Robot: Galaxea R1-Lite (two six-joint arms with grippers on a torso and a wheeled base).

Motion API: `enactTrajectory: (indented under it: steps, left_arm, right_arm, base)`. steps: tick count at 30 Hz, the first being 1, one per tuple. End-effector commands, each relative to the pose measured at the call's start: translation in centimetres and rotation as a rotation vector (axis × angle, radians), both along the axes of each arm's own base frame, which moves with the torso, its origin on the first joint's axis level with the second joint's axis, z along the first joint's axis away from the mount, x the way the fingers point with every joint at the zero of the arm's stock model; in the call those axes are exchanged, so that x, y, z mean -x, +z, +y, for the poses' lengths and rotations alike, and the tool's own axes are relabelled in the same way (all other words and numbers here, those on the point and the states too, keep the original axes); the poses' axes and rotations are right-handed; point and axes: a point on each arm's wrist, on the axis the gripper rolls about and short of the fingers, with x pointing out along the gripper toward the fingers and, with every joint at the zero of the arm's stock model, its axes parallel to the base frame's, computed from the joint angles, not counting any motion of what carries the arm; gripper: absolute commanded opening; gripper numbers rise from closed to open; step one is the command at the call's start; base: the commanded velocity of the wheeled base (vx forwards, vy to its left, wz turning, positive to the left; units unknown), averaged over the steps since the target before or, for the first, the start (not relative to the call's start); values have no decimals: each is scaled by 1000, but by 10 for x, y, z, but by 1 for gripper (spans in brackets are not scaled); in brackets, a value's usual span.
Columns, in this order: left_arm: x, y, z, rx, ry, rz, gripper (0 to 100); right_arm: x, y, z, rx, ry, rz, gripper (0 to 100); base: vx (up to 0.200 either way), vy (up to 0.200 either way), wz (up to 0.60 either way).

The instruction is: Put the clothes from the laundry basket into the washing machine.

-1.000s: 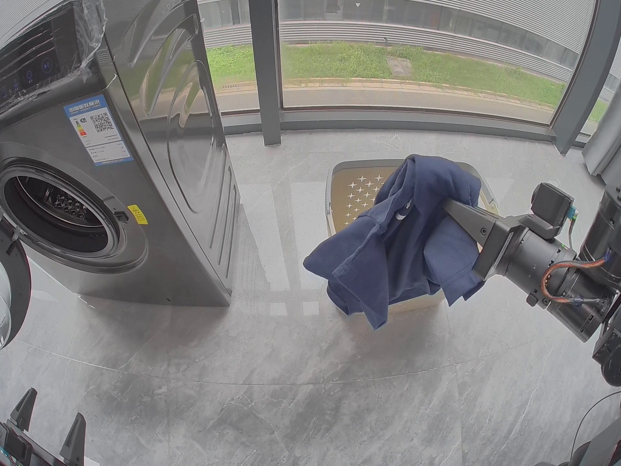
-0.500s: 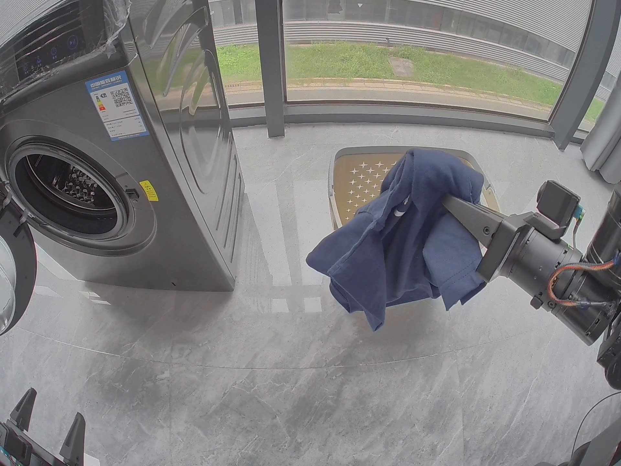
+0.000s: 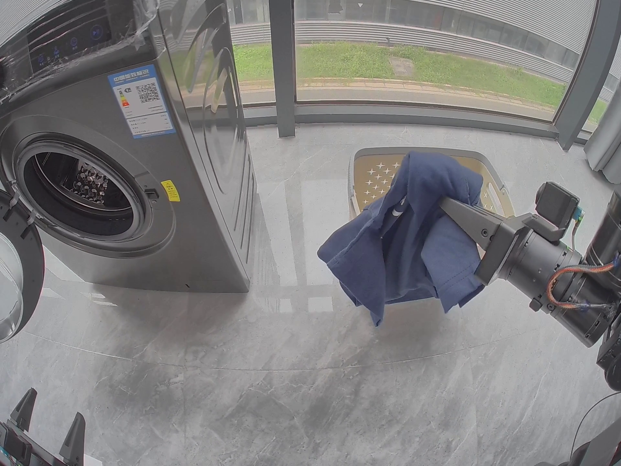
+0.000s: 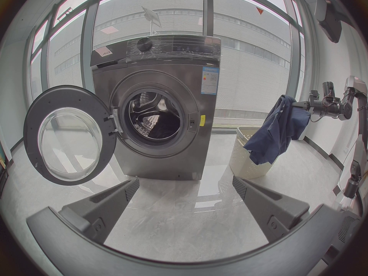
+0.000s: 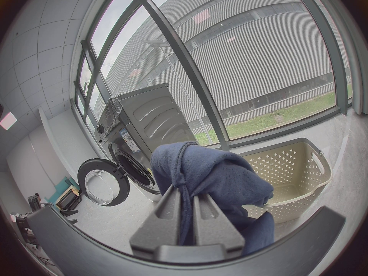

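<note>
**Progress:** one transfer is midway. The right gripper (image 5: 186,200) is clamped on a fold of the dark blue garment (image 3: 407,241). The garment hangs clear of the floor at centre-right of the head view, over the front of the laundry basket (image 3: 388,152).

The washing machine (image 3: 194,131) stands at upper left, well apart from the garment. Its door (image 4: 69,135) is swung fully open and the drum (image 3: 81,192) mouth is unobstructed.

**Remaining:** carry across, insert, release.

A dark mass lies low in the drum in the left wrist view, and whether it is clothing cannot be told. The visible basket floor shows bare perforated plastic, so this is possibly the last item.

**Garment:** soft cloth, bunched over the fingers, loose folds hanging, one trailing lower toward the left.

**Left gripper** (image 4: 184,183): fingers spread wide, holding nothing, at bottom left of the head view.
</note>
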Motion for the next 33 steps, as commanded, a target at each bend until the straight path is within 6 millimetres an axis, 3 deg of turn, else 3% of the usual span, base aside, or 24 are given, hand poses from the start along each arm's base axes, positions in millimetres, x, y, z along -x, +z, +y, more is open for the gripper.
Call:
enactTrajectory:
  steps: [1, 7, 16, 33]
  left_arm:
    - [0, -3, 0, 0, 0, -4, 100]
    - [0, -3, 0, 0, 0, -4, 100]
    - [0, -3, 0, 2, 0, -4, 100]
    - [0, -3, 0, 2, 0, -4, 100]
  right_arm:
    - [0, -1, 1, 2, 1, 2, 0]
    - [0, -1, 0, 2, 1, 2, 0]
    - [0, -1, 1, 3, 3, 4, 0]
    - [-1, -1, 1, 1, 2, 3, 0]
  base:
    - [0, 200, 0]
    - [0, 200, 0]
    - [0, 0, 0]
    - [-176, 0, 0]
